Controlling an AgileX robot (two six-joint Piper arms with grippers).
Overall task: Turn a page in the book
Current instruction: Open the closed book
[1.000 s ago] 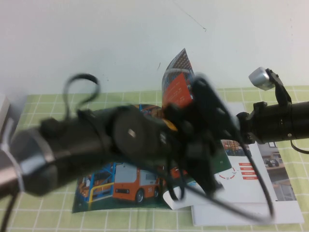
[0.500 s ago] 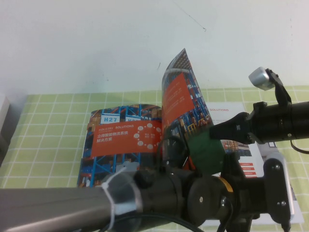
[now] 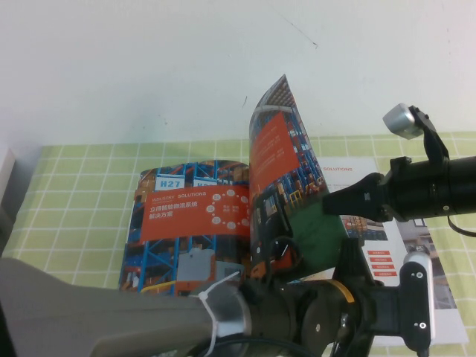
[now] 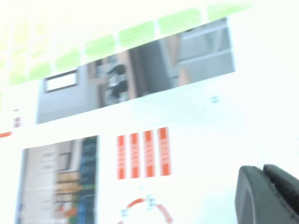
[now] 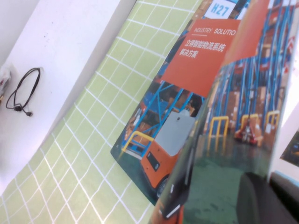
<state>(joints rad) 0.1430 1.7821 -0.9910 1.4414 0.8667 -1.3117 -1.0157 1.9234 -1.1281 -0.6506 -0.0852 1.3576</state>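
The book lies open on the green grid mat, its left leaf showing blue racks and an orange banner. The page stands nearly upright over the spine. My right gripper reaches in from the right, shut on the page's lower outer edge. The right wrist view shows the page pinched in that right gripper. My left arm fills the front of the high view, its gripper body over the white pages at the right. In the left wrist view the left gripper is shut, holding nothing, close above a white page.
A white booklet with office photos lies partly under the book at the right. The green mat ends at a white surface on the left, where a black cable lies. A pale object sits at the left edge.
My left arm has swept from across the middle of the book down and to the right, uncovering the left leaf. The page stays upright in the right gripper.
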